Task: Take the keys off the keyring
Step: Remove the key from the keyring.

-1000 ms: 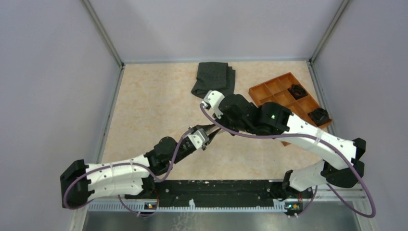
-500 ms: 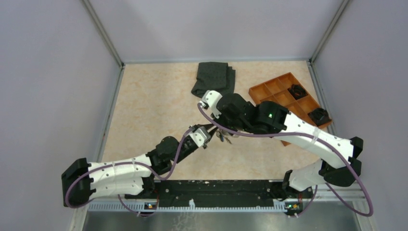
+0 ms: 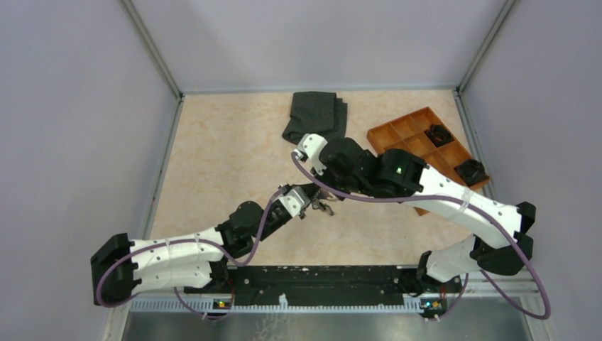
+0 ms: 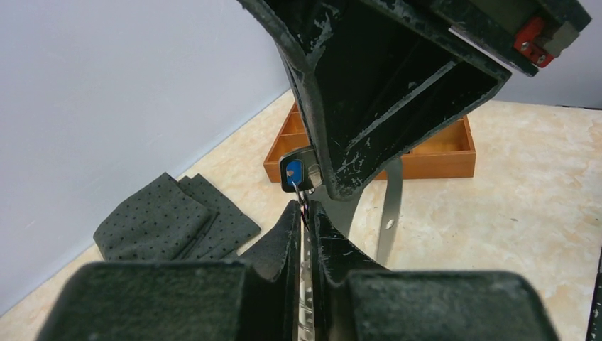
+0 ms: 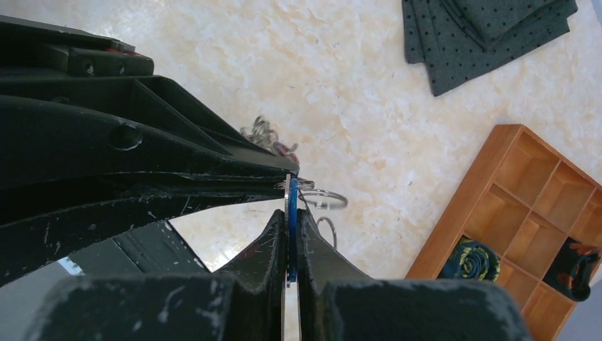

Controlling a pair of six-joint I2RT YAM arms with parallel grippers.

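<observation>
Both grippers meet above mid-table. My right gripper [image 5: 291,213] is shut on the blue-headed key [image 5: 292,234], edge-on between its pads; this blue key [image 4: 292,172] also shows at that gripper's tip in the left wrist view. My left gripper [image 4: 304,207] is shut on thin metal wire of the keyring, its pads almost touching. A metal ring [image 5: 323,199] sticks out beside the blue key. The keyring's pale grey band [image 4: 394,192] hangs down behind. Other keys [image 5: 261,132] dangle below, seen as a small cluster [image 3: 326,208] from above, by the left gripper [image 3: 311,197] and right gripper [image 3: 321,193].
A folded dark grey cloth [image 3: 316,115] lies at the back of the table. A wooden compartment tray [image 3: 405,131] sits at the right, with black lumps [image 3: 438,133] in its cells. The right arm reaches across the tray's near corner.
The left gripper's jaws have narrowed onto the ring. Both grippers barely moved, and the dangling keys now show just below them.
</observation>
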